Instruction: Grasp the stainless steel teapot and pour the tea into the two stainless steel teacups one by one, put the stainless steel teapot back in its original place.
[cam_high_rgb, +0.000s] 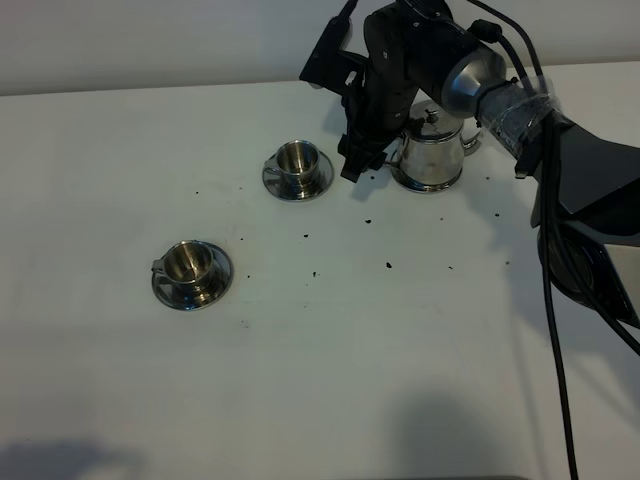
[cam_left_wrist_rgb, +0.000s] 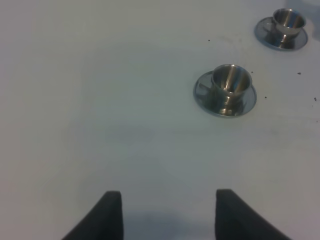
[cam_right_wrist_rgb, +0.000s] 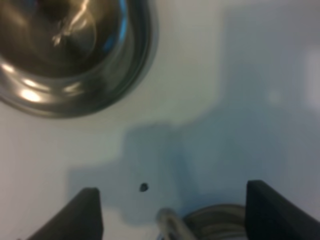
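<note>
The stainless steel teapot (cam_high_rgb: 430, 152) stands upright at the back right on the table. Two steel teacups on saucers stand to its left: the far one (cam_high_rgb: 298, 165) and the near one (cam_high_rgb: 192, 270). My right gripper (cam_high_rgb: 358, 168) is open and empty, pointing down between the far cup and the teapot, close to the pot's left side. In the right wrist view its fingers (cam_right_wrist_rgb: 85, 215) straddle a thin part of the teapot (cam_right_wrist_rgb: 167, 220) at the edge, with the far cup's saucer ahead. My left gripper (cam_left_wrist_rgb: 170, 215) is open and empty, away from both cups (cam_left_wrist_rgb: 227, 87) (cam_left_wrist_rgb: 285, 25).
Dark tea specks (cam_high_rgb: 388, 265) are scattered over the white table between the cups and the teapot. The right arm's body and cables (cam_high_rgb: 560, 260) hang over the table's right side. The left arm is out of the exterior view.
</note>
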